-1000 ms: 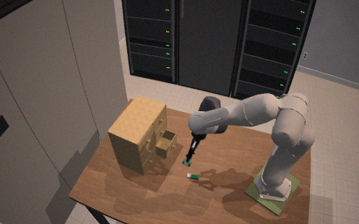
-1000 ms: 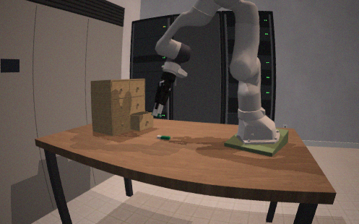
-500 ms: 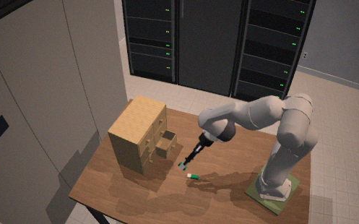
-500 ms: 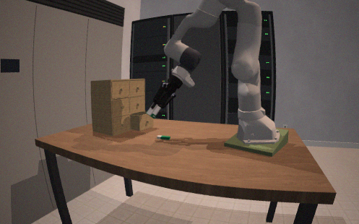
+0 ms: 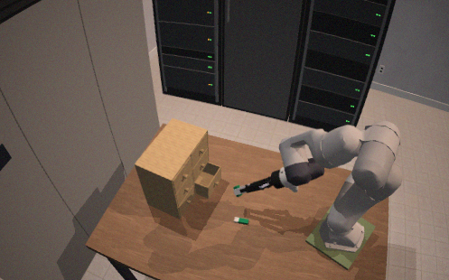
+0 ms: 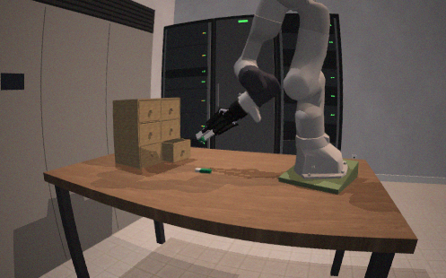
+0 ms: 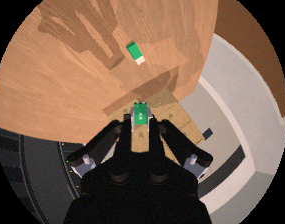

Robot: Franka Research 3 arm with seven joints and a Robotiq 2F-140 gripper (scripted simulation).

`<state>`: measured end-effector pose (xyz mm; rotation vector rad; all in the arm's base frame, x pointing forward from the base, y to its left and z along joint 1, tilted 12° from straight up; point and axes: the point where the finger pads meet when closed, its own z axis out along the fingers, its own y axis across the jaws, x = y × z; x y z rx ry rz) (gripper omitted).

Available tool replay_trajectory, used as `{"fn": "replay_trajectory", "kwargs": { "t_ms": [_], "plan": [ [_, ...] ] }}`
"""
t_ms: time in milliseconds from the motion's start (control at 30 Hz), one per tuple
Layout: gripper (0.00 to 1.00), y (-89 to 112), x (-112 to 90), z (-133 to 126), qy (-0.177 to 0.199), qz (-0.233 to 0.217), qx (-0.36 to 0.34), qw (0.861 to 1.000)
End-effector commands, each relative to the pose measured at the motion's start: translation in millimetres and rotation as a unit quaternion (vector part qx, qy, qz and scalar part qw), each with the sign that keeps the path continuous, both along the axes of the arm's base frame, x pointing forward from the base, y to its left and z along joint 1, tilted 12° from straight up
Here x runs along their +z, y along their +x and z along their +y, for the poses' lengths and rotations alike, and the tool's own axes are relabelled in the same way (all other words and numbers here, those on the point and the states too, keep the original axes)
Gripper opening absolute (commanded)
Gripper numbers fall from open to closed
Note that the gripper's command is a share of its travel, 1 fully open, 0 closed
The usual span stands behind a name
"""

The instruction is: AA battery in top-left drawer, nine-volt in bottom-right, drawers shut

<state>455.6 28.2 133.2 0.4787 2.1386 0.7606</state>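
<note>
The small wooden chest (image 5: 174,164) (image 6: 146,130) stands at the table's left. Its bottom-row right drawer (image 5: 208,179) (image 6: 176,150) is pulled out partway; the other drawers look pushed in. My gripper (image 5: 238,190) (image 6: 201,136) (image 7: 140,112) is shut on the green nine-volt battery (image 7: 140,113). It holds the battery in the air, tilted toward the chest, a little short of the open drawer. An eraser, green with a white end, lies on the table below and in front of the gripper.
The arm's base stands on a green mat (image 5: 341,237) (image 6: 319,172) at the table's right. A grey cabinet wall is left of the table, and dark server racks stand behind it.
</note>
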Motion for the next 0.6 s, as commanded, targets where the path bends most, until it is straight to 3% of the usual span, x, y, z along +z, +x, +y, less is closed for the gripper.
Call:
{"fn": "replay_trajectory", "kwargs": {
  "t_ms": [0,100,133,467,567],
  "plan": [
    [0.14,-1.4,-1.9,-14.0,-0.126,-0.057,0.015,0.990],
    [0.14,-1.5,-1.9,-14.1,-0.133,-0.061,0.011,0.989],
    [0.14,-1.5,-1.9,-14.1,-0.158,-0.073,0.007,0.985],
    [0.14,2.3,-1.7,-13.9,-0.257,-0.117,0.031,0.959],
    [0.14,5.9,-1.4,-13.6,-0.258,-0.118,0.032,0.958]
  ]
}}
